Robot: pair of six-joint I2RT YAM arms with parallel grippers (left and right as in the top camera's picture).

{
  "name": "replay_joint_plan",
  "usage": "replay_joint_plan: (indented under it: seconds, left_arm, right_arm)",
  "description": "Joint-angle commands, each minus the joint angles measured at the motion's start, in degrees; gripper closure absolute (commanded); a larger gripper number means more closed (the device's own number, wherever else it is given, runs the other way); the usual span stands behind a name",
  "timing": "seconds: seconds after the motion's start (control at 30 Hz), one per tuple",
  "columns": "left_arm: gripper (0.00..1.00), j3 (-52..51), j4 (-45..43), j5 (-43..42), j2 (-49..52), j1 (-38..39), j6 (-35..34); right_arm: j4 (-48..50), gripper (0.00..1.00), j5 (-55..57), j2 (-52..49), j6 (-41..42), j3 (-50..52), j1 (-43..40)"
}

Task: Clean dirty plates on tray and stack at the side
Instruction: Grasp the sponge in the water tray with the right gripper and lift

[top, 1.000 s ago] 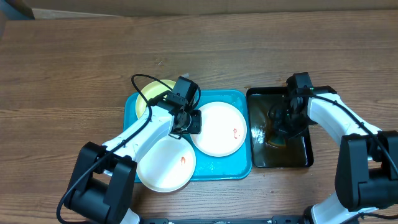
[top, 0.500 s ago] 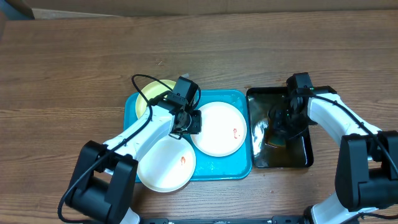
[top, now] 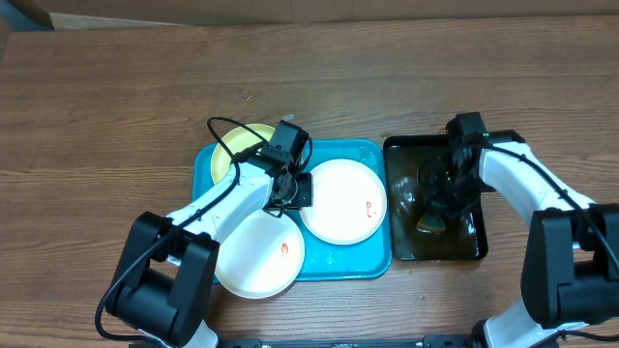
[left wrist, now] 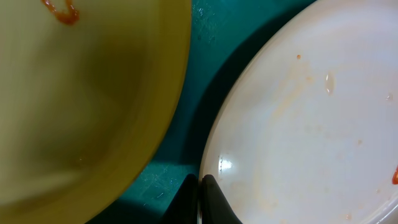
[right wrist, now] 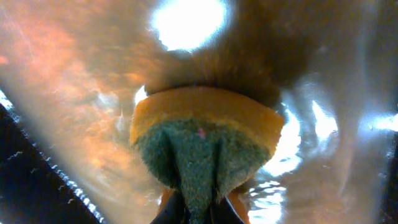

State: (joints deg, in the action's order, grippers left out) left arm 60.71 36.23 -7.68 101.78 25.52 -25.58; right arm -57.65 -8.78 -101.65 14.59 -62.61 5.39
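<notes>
Only the overhead view shows all three plates on the turquoise tray: the yellow-green plate upper left, a white plate lower left, and the middle white plate, round, flat and face up. The left wrist view shows the left gripper pinched shut on the middle plate's rim. The right wrist view shows the right gripper closed on a sponge, green side towards the camera, in the black tray of murky water.

Turquoise tray; white plate and second white plate, both orange-red smeared; pale yellow-green plate; yellow-and-green sponge.
</notes>
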Motion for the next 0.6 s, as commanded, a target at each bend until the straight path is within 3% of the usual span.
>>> replay_joint_plan:
  seconds: [0.0,0.33,0.57]
  left_arm:
    - [0.96,1.2,-0.2,-0.9,0.4,0.4,-0.2]
    - [0.96,5.6,6.2,7.8,0.4,0.3,-0.2]
    - [0.96,5.6,6.8,6.6,0.5,0.6,-0.2]
  right_arm:
    - [-2.2,0.96,-0.2,1.4,-2.4,-5.4,0.0]
    - [-3.0,0.96,-0.2,1.4,-2.4,-9.5,0.0]
    - [-3.4,0.96,1.1,1.4,-2.1,-9.6,0.2]
